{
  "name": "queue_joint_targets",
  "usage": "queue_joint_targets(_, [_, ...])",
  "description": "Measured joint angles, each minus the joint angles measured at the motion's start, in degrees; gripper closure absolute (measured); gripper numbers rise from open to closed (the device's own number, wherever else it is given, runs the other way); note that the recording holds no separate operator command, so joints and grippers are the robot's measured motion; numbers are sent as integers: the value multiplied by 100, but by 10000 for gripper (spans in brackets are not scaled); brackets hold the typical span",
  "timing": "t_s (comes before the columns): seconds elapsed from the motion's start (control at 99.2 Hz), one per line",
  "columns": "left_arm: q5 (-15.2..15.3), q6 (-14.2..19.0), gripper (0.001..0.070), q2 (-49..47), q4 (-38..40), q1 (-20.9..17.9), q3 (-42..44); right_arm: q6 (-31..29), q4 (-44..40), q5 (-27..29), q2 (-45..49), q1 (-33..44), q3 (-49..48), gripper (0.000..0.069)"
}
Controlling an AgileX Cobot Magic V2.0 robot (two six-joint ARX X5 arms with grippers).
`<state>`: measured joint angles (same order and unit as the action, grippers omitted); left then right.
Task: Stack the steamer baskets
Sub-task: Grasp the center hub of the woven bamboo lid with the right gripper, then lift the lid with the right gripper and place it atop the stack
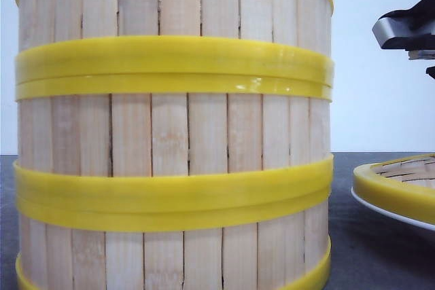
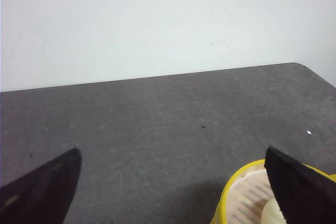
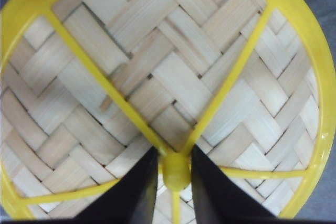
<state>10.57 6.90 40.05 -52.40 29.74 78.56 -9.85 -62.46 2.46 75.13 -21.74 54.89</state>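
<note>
The right gripper [image 3: 176, 182] has its two black fingers [image 3: 131, 192] close together on either side of a small yellow knob [image 3: 176, 171], touching or all but touching it; only the right wrist view shows this. The knob sits at the hub of a round lid [image 3: 157, 77] of woven pale bamboo strips, with yellow spokes running from the hub to a yellow rim. The lid's flat face is turned up toward the camera, its axis upright.

In the front view the same lid [image 1: 397, 185] appears edge-on at the right, lying flat on a shallow white plate [image 1: 380, 212], with part of the right arm [image 1: 408, 22] above it.

The left gripper [image 2: 173, 182] is spread wide, its dark fingers [image 2: 44, 187] well apart over the dark table [image 2: 157, 114], holding nothing. One fingertip overlaps a yellow-rimmed steamer basket [image 2: 236, 198] seen from above.

The front view shows the stack of steamer baskets [image 1: 173, 147], close to the camera: three tiers of vertical slats, standing upright on the table, yellow bands meeting at each joint.
</note>
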Motion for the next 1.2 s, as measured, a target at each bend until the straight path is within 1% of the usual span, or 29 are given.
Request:
queue_joint_targets(0.061, [0,0,17,0,2,2,0,0,-4,2,0,0,2,622])
queue_joint_targets(0.272, [0,0,17,0,2,2,0,37,-72,-7,4,2,50,624])
queue_joint_targets(0.413, [0,0,17,0,2,2,0,68,-291,-96,39,24,378,631])
queue_joint_targets(0.635, [0,0,17,0,4,2,0,81,-734,-92,31,155,1958,635])
queue_joint_targets(0.776, [0,0,17,0,4,2,0,90,-1045,208,31,160,3038,635])
queue_joint_targets(0.837, [0,0,17,0,2,2,0,94,-1060,214,31,160,3469,635])
queue_joint_targets(0.928, [0,0,17,0,2,0,0,98,-1086,11,31,146,4054,635])
queue_joint_targets(1.018, [0,0,17,0,4,2,0,96,-1261,-363,35,13,4522,635])
queue_joint_targets(1.109, [0,0,17,0,9,0,0,79,-1432,-754,107,-291,4859,635])
queue_joint_targets(1.2, [0,0,17,0,31,2,0,57,-1484,-850,315,-702,5128,635])
